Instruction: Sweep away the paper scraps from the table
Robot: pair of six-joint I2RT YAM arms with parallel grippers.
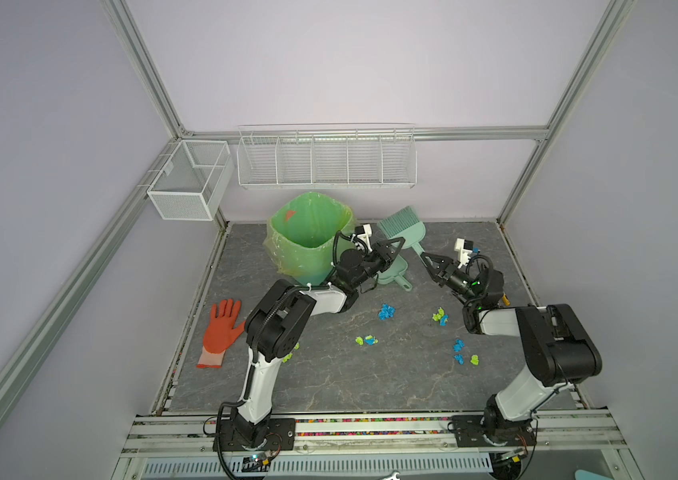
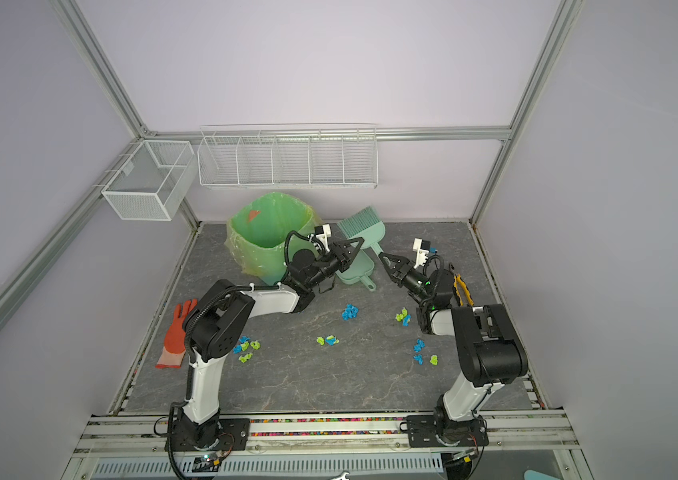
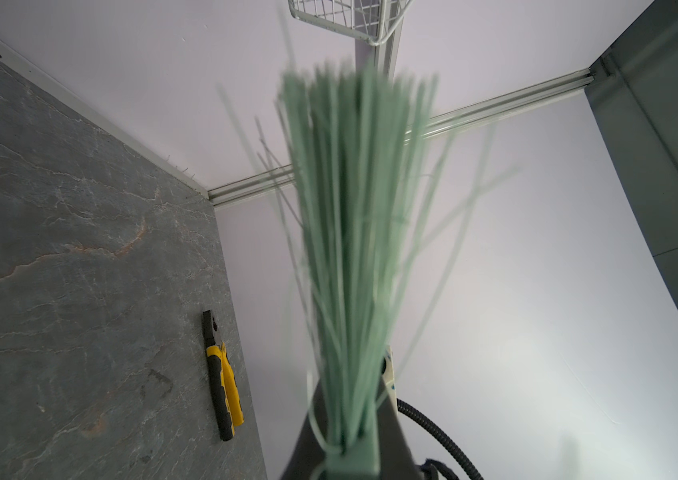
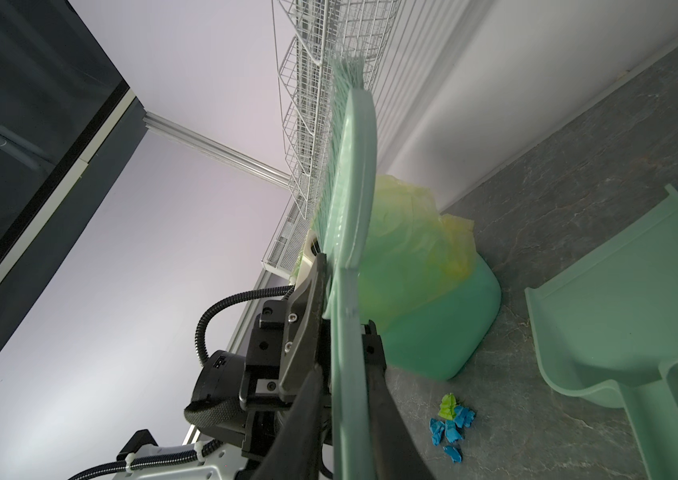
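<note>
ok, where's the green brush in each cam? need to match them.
Top view: brush rear centre, right of bin.
Top view: brush same place.
Left wrist: brush fills centre, blurred.
Right wrist: brush edge-on, centre.
Shared: wire rack on back wall.

The left gripper (image 2: 353, 244) is clamped on the brush (image 2: 364, 226) just under its head, bristles pointing away from it toward the back wall. The right gripper (image 2: 385, 258) faces the left gripper, jaws closed around the handle's end. A dustpan (image 2: 352, 272) lies just beside the left gripper, on its near side. The bin (image 2: 262, 237) stands behind the left gripper's wrist. Scraps (image 2: 350, 311) lie in clusters on the table (image 2: 329, 386), nearer the arm bases than either gripper. Pliers (image 2: 462, 289) lie to the right of the right gripper's wrist.
</note>
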